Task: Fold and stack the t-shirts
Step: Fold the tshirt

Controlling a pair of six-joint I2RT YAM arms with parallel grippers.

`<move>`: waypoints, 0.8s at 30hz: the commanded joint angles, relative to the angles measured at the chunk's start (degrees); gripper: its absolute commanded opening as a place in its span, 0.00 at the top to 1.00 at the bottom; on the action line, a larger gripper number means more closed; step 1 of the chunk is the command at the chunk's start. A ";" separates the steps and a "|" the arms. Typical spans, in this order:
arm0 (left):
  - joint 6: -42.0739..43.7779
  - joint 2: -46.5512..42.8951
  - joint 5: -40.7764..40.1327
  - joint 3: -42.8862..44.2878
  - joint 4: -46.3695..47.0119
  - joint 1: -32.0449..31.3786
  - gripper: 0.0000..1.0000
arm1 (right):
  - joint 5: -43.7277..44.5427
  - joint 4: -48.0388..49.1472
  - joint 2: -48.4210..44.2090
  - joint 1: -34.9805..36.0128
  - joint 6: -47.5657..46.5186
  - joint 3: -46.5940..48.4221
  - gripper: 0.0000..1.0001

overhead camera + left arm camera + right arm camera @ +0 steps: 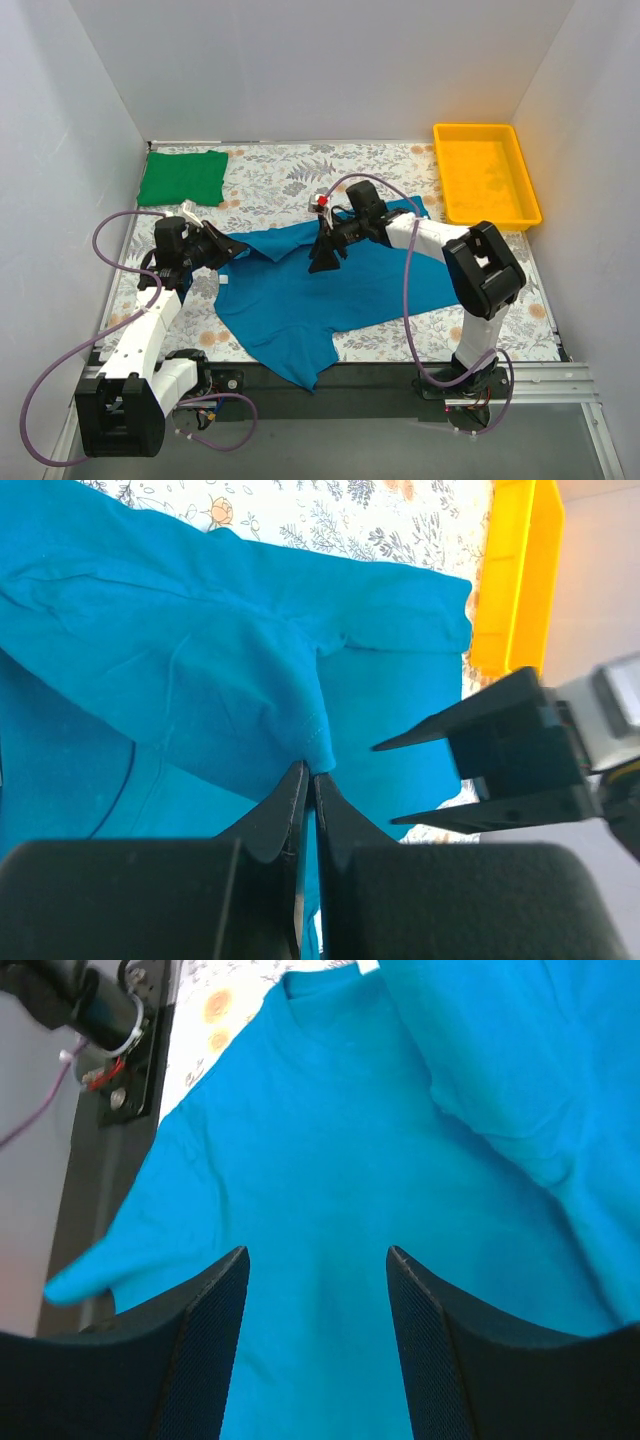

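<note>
Here, the left gripper (307,780) was closed tight, its two black fingers pressed together with a raised fold of the teal shirt (300,300) pinched at their tips. The rest of that shirt spread away ahead of the fingers, crumpled and partly doubled over. It lay across the middle of the flower-patterned table (280,175), and one part hung over the edge nearest the arm bases.

Facing it from the other side, the right gripper (318,1255) was wide open and held nothing. Its fingers pointed more level than down over the shirt's middle, with plain teal cloth filling the gap between them. Whether the tips touched the cloth could not be told.

The green shirt (182,177) lay folded into a neat rectangle well beyond the left gripper, in the far corner. A yellow tray (475,127) sat beyond the right gripper, at the far corner on its side.
</note>
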 commanded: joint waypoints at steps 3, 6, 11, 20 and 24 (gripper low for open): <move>-1.38 -0.84 0.92 -0.55 0.61 0.08 1.00 | 11.06 19.61 -1.31 4.32 13.28 -3.29 0.37; -1.56 -0.40 1.27 -0.38 0.53 0.08 1.00 | 26.78 19.52 -4.39 9.67 1.17 -5.93 0.39; -2.17 0.22 1.53 0.15 0.53 0.08 1.00 | 46.99 19.08 -6.42 19.26 -13.71 -9.96 0.44; -2.44 0.39 1.80 0.33 0.70 -0.01 1.00 | 68.55 31.73 -2.82 29.73 -35.62 -13.85 0.79; -2.52 0.39 1.80 0.33 0.79 0.08 1.00 | 72.17 37.61 2.09 31.92 -42.21 -13.23 0.84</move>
